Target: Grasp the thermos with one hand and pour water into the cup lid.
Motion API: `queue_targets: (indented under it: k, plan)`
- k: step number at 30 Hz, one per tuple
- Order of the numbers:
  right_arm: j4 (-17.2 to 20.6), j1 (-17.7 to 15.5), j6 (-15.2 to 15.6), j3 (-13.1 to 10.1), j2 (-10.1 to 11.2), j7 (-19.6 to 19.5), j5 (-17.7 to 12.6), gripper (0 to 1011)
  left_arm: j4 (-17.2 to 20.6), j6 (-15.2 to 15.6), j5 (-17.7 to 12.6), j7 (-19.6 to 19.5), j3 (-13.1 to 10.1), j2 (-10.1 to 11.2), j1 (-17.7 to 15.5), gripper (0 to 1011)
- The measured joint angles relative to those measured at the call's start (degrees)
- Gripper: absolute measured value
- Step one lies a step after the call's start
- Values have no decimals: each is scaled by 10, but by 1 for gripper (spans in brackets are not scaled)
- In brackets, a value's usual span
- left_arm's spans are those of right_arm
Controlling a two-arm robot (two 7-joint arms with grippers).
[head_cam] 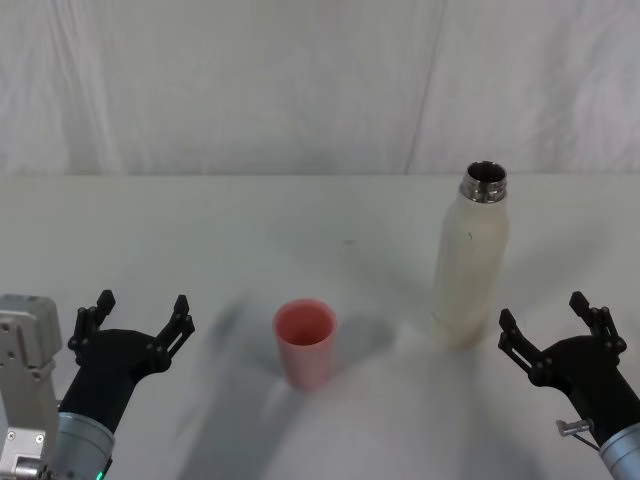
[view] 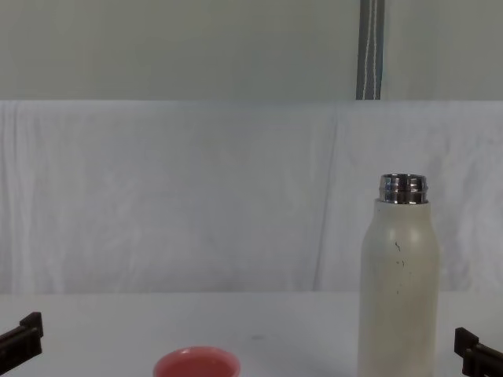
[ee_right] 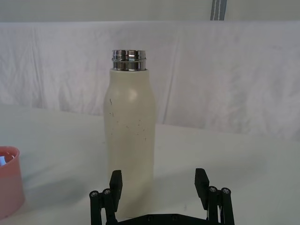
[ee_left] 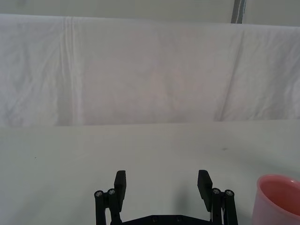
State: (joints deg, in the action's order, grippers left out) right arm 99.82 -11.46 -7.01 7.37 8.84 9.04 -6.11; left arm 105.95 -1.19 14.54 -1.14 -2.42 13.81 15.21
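The tall cream-white thermos (head_cam: 471, 262) is standing uncapped right of the small pink-red cup lid (head_cam: 305, 343) — ungrasped. The right gripper (head_cam: 548, 322) is waiting open just beside it; closing in comes next. The left gripper (head_cam: 142, 317) is idling open.

No readable text, labels, brands or numbers anywhere. Thermos (ee_right: 130, 126): plain cream body, dark scuff specks only, no logo. Cup lid (head_cam: 305, 343): plain pink, no print. Grippers, table, backdrop cloth: no markings legible.
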Motion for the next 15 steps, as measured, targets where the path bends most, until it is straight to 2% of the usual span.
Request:
queue_targets:
  k: [15]
  plan:
    - [1,0,1,0,0,0,0,1001,0,0,0,0,0,0,0,1001]
